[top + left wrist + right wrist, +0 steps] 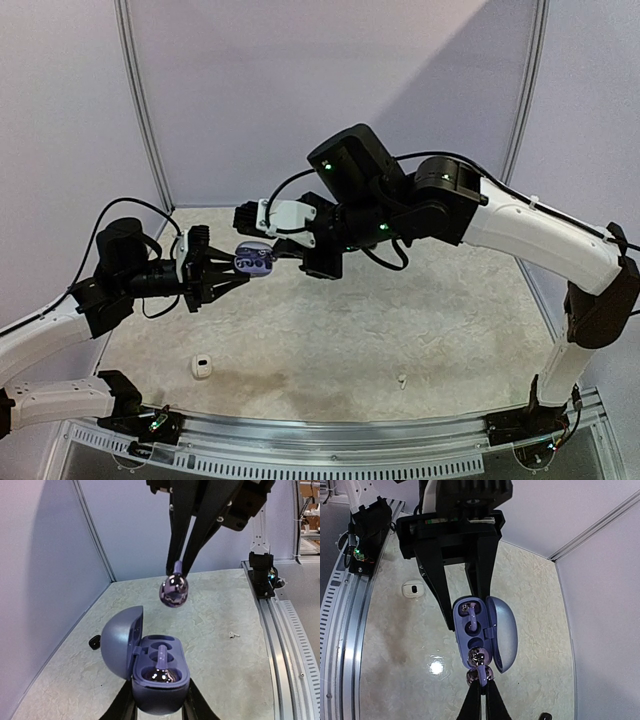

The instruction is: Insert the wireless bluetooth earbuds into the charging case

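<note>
My left gripper [222, 275] is shut on an open purple charging case [254, 260] and holds it above the table. In the left wrist view the case [160, 685] has its lid [119, 641] swung left, with one purple earbud [162, 672] seated in the near slot. My right gripper [177, 572] is shut on a second shiny purple earbud [173, 590] and hangs it above the case's far end, apart from it. In the right wrist view that earbud [479, 669] sits at my fingertips [481, 690], over the empty slot of the case [462, 630].
A small white case [202, 367] lies near the front left of the table, also in the right wrist view [413, 588]. A tiny white bud [401, 380] lies front right. A small black item [94, 641] lies by the back wall. Metal rails run along the front edge [330, 440].
</note>
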### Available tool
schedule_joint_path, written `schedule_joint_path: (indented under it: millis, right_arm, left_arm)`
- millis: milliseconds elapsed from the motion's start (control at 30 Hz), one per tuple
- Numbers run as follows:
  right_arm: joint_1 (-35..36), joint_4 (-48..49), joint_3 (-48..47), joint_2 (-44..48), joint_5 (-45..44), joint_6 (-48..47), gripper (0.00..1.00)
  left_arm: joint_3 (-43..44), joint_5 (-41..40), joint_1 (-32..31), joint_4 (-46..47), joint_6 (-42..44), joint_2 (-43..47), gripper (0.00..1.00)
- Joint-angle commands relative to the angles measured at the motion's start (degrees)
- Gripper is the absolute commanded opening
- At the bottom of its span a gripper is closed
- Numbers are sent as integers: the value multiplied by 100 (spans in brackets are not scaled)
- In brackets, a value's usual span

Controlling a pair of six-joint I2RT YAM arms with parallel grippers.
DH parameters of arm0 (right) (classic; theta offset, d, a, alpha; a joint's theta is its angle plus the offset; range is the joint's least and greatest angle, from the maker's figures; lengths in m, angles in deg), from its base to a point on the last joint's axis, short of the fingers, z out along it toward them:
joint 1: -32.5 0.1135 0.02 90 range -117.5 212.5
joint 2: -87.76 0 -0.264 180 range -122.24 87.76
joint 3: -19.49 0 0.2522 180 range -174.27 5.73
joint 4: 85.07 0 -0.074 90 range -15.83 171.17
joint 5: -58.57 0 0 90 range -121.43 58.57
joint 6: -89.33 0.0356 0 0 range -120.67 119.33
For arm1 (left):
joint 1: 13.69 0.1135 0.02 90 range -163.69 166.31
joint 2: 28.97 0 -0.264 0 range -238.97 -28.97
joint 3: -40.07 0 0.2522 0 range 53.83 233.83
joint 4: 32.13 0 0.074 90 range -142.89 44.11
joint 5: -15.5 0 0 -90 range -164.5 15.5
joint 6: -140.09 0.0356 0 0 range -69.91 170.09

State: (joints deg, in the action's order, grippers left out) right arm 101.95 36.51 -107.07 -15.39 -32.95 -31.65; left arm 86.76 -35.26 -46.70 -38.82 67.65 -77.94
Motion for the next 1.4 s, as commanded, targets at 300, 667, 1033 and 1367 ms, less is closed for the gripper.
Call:
schedule_joint_path:
  millis: [300, 667, 1033, 1367]
  right_arm:
    - [58, -380, -419, -535, -481, -324, 0]
    - [58, -300, -502, -707, -740, -367, 0]
    - [55, -438, -604, -888, -927, -409, 2]
    - [58, -242, -603, -927, -953, -356, 17]
  left_arm:
    - [47, 83, -100, 168, -44, 13, 0]
    - [30, 84, -114, 163, -20, 26, 0]
    - [21, 66, -118, 172, -9, 45, 0]
    - [-8, 92, -126, 189, -22, 63, 0]
